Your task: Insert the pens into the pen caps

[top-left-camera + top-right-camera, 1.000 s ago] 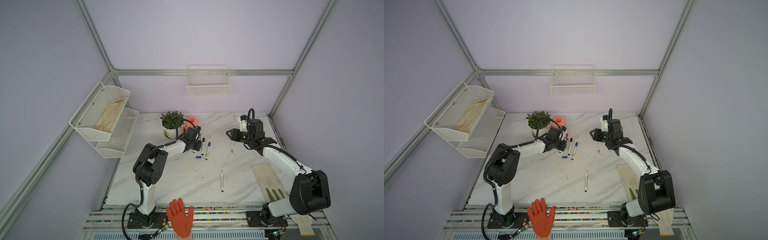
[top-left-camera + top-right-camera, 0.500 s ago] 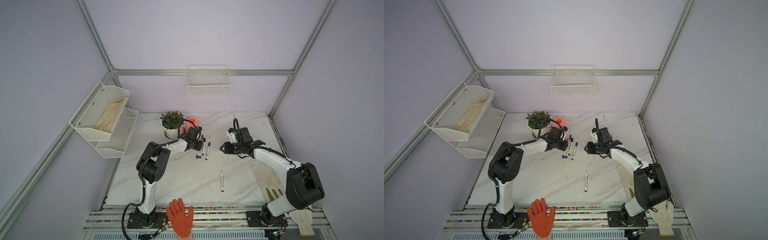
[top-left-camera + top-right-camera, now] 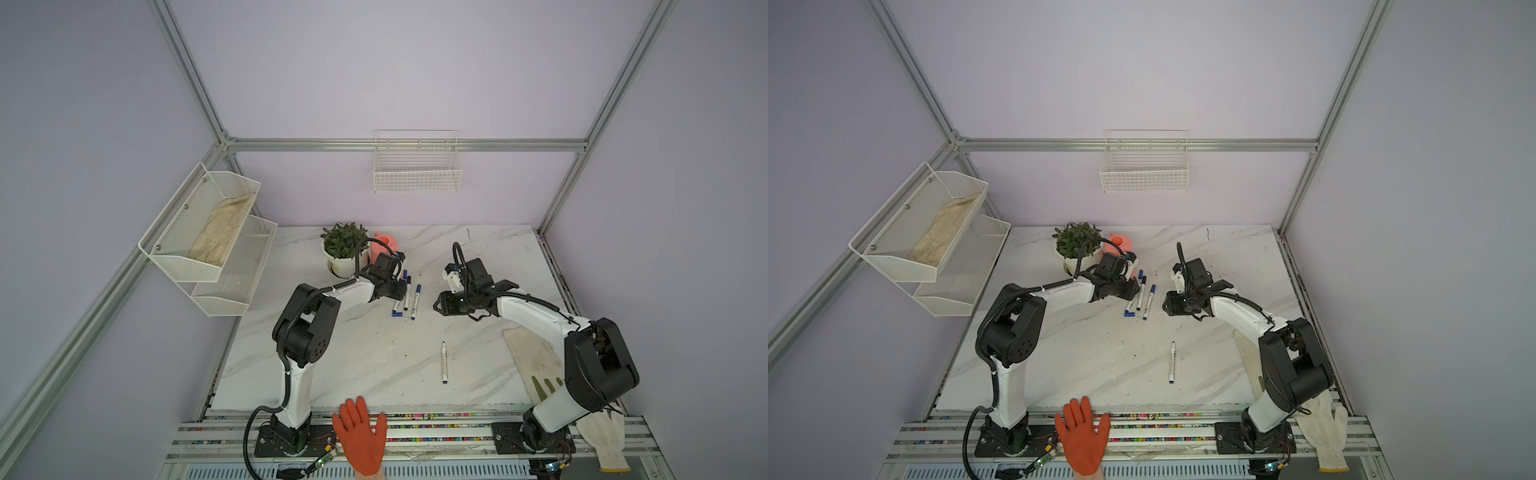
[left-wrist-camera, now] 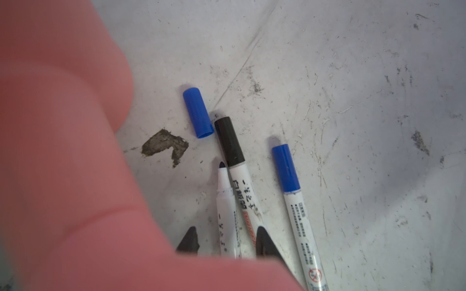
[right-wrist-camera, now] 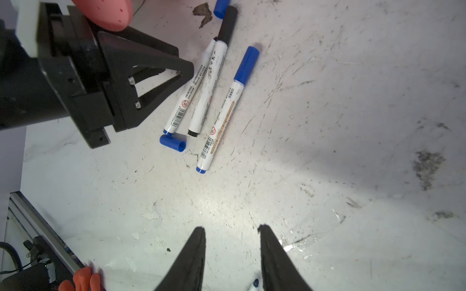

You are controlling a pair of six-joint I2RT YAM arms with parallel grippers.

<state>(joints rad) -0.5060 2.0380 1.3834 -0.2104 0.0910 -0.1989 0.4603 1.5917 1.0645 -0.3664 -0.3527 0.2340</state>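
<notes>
Three pens lie side by side mid-table. One has a black cap [image 4: 229,141] on, one a blue cap [image 4: 285,167] on, and the uncapped pen [image 4: 225,201] shows a dark tip. My left gripper [image 4: 226,236] is open and straddles the uncapped pen, in both top views [image 3: 401,291] [image 3: 1133,291]. Two loose blue caps lie beside them, one at the pens' tips [image 4: 197,112] [image 3: 404,273] and one at their tails [image 5: 172,142] [image 3: 397,314]. A fourth uncapped pen [image 3: 444,362] [image 3: 1172,362] lies apart near the front. My right gripper [image 5: 230,230] [image 3: 436,305] is open and empty, to the right of the pens.
A pink watering can [image 4: 63,126] [image 3: 384,245] and a potted plant [image 3: 344,253] stand just behind the left gripper. An orange-gloved hand [image 3: 360,436] rests on the front rail. A worn mat [image 3: 536,361] lies front right, with a white glove [image 3: 602,436] in front of it.
The left gripper's jaws have opened off the uncapped pen, which now lies on the table. The right arm came down from the back right and moved left toward the pens.
</notes>
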